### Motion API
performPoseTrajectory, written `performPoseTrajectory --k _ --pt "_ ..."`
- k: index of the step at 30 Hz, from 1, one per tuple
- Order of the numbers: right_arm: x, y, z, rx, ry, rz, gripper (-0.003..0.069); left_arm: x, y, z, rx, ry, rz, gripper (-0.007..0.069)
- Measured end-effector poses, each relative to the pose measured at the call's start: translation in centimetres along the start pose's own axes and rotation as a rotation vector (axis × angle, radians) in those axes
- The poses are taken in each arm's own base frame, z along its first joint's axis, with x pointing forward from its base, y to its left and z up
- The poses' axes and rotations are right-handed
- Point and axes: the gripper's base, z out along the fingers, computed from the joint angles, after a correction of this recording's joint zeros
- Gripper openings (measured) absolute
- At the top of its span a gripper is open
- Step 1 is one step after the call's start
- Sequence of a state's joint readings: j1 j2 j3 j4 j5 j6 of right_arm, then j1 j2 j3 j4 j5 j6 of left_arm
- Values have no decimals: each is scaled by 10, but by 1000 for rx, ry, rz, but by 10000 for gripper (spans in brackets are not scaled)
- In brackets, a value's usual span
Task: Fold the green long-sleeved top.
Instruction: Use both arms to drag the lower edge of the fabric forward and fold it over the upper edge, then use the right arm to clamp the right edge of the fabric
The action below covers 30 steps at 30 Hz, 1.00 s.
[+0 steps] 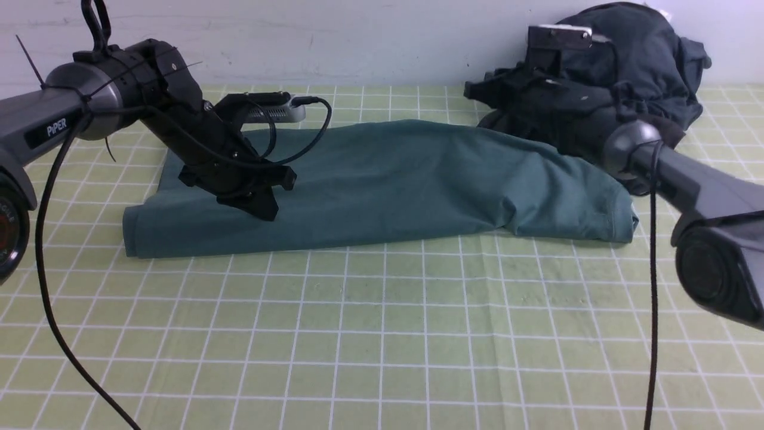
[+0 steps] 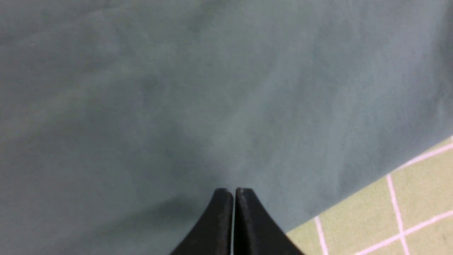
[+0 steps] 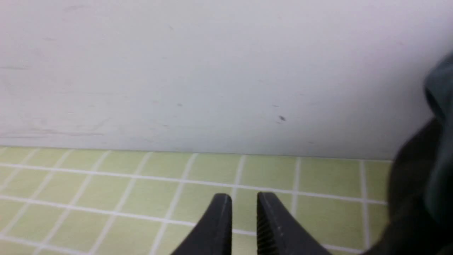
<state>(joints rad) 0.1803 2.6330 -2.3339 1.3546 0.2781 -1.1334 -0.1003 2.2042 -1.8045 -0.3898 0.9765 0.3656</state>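
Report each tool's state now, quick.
Left tool: closed over the top, no cloth visibly pinched.
Right tool: slightly open, empty.

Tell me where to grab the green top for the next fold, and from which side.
Likely the near right corner of the green top, at its stitched hem, coming in low from the robot's right. The top lies as a long flat band and that corner sits exposed on the checked mat, clear of the dark heap. The right end effector is empty, slightly open.
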Motion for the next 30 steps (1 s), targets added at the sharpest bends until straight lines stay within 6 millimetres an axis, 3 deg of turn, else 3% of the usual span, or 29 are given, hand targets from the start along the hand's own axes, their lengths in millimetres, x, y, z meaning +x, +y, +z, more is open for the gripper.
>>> performPoseTrajectory --k 1,2,3,5,8,10,13,18,19,21,23,25,27,29,30 --pt "-2 0 -1 -1 -3 0 114 0 0 0 -1 1 2 -3" --pt "-7 8 -9 -162 85 -54 134 1 -1 1 -10 9 14 -3" --pt "-7 8 -9 -162 85 -54 134 1 -1 1 -11 10 16 -3" --pt "-8 22 -28 -345 306 -94 138 4 1 1 -37 48 39 -3" --pt "1 25 -52 -362 649 -168 101 9 7 0 -106 102 77 -3" --pt "13 10 -64 -235 856 -245 46 11 14 -2 -164 138 101 -3" --pt "22 -20 -70 -51 973 -313 2 14 25 -3 -209 152 86 -3" --pt "14 -72 -85 159 997 -239 -11 27 70 -6 -251 193 -33 -3" --pt "14 -72 -85 162 998 -240 -11 28 72 -7 -252 195 -40 -3" --pt "-1 -92 -97 232 980 -219 -11 35 99 -18 -267 186 -106 -3" --pt "-14 -98 -106 255 954 -200 -11 39 112 -27 -273 171 -147 -3" --pt "-50 -101 -126 263 869 -149 -13 44 127 -52 -271 127 -212 -3" --pt "-64 -100 -135 251 832 -118 -13 44 129 -66 -266 99 -234 -3" --pt "-96 -96 -165 194 741 -11 -13 42 121 -111 -236 -12 -270 -3" --pt "-98 -95 -173 165 729 34 -13 40 113 -132 -228 -60 -273 -3"
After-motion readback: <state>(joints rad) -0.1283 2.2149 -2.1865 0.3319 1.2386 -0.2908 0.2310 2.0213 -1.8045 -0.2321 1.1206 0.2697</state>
